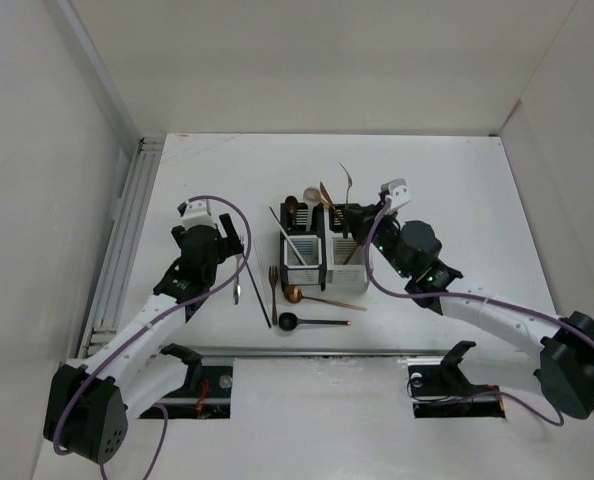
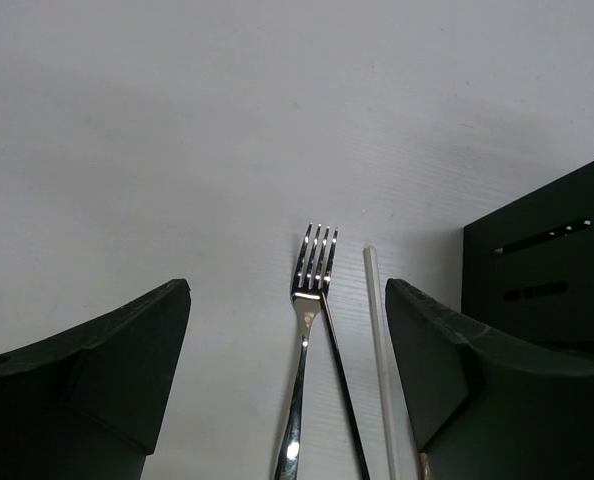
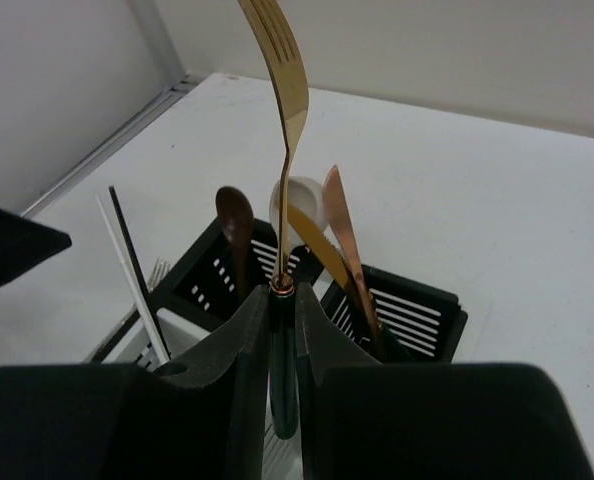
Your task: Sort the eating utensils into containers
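1. Counter (image 1: 457, 200): a matte white sheet, plain and faintly scuffed. White panels (image 1: 37, 150) close it in on the left, back and right.
2. A metal rail (image 1: 125, 235) runs along the counter's left edge. A second strip (image 1: 327, 352) crosses the near edge, where both arms are bolted.
3. The containers (image 1: 299, 262) stand as one block at mid-counter: two black compartments on the far side, two white ones nearer the arms.
4. From the right wrist view, a brown spoon (image 3: 235, 220), a white spoon (image 3: 299, 192) and a copper knife (image 3: 339, 215) stand upright in the black compartments.
5. The right hand (image 3: 282, 300) is clamped on a gold fork (image 3: 289, 90) at its neck. The fork is upright, tines up, above the block, and its dark handle hangs down between the fingers. I cannot tell which compartment lies under it.
6. The left hand (image 2: 287, 290) hovers low over bare counter left of the block, fingers well apart and holding nothing.
7. A silver fork (image 2: 315, 265) lies flat in line with that gap, with a black chopstick (image 2: 345, 400) running beside its handle, its tip at the fork's head, and a white chopstick (image 2: 377, 340) just beside it.
8. On the counter just in front of the block lie a copper fork (image 1: 273, 285), a copper spoon (image 1: 312, 297) and a black spoon (image 1: 312, 322).
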You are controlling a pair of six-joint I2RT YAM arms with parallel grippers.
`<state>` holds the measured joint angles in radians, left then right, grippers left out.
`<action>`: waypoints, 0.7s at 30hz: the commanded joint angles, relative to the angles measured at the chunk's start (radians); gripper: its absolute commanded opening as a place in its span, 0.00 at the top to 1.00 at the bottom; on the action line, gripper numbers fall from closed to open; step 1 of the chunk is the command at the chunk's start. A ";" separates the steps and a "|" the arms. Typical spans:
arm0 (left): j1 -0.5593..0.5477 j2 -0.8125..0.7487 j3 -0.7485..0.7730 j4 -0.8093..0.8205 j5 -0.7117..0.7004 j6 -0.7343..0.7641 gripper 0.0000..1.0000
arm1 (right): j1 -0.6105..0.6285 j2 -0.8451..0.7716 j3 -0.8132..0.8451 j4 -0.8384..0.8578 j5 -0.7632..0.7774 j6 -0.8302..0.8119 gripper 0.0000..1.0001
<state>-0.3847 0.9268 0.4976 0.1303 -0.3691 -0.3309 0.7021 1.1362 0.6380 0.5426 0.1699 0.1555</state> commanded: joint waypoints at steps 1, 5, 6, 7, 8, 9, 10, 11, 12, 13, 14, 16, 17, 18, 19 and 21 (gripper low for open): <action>0.003 -0.005 0.013 0.025 -0.014 0.006 0.23 | 0.020 -0.027 -0.047 0.131 -0.067 -0.034 1.00; 0.003 -0.005 0.013 0.025 -0.014 0.006 0.23 | 0.043 -0.027 -0.122 0.154 -0.043 -0.011 1.00; 0.003 -0.005 0.013 0.025 -0.014 0.006 0.23 | 0.054 -0.017 -0.145 0.154 -0.043 -0.002 1.00; 0.003 -0.005 0.013 0.025 -0.005 0.006 0.23 | 0.054 0.003 -0.146 0.163 -0.032 -0.002 1.00; 0.003 -0.005 0.013 0.025 -0.005 0.006 0.23 | 0.054 0.013 -0.159 0.178 -0.032 -0.002 1.00; 0.003 0.004 0.013 0.025 -0.005 0.006 0.23 | 0.054 0.034 -0.172 0.200 -0.032 -0.002 1.00; 0.003 0.004 0.013 0.025 -0.005 0.006 0.23 | 0.054 0.034 -0.172 0.209 -0.032 -0.002 1.00; 0.003 0.004 0.022 0.025 -0.005 0.006 0.23 | 0.054 0.043 -0.181 0.224 -0.020 0.007 1.00; 0.003 0.004 0.022 0.025 -0.005 0.006 0.23 | 0.054 0.056 -0.181 0.246 -0.020 0.007 1.00; 0.003 0.004 0.022 0.025 -0.005 0.006 0.23 | 0.054 0.056 -0.193 0.267 -0.007 0.007 1.00; 0.003 0.004 0.022 0.025 -0.005 0.006 0.23 | 0.054 0.078 -0.193 0.296 -0.007 0.007 1.00; 0.003 0.004 0.022 0.025 -0.005 0.006 0.23 | 0.054 0.099 -0.193 0.306 -0.007 0.007 1.00; 0.003 0.004 0.022 0.025 -0.005 0.006 0.23 | 0.054 0.123 -0.193 0.306 -0.007 0.007 1.00; 0.003 0.004 0.022 0.025 -0.005 0.006 0.23 | 0.054 0.135 -0.193 0.306 -0.007 0.021 1.00; 0.003 0.004 0.022 0.025 -0.005 0.006 0.23 | 0.054 0.145 -0.193 0.306 -0.007 0.021 1.00; 0.003 0.004 0.022 0.025 -0.005 0.006 0.23 | 0.054 0.164 -0.213 0.315 -0.007 0.045 0.96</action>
<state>-0.3847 0.9344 0.4976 0.1303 -0.3679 -0.3309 0.7479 1.2861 0.4404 0.7513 0.1539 0.1688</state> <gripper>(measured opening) 0.765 0.174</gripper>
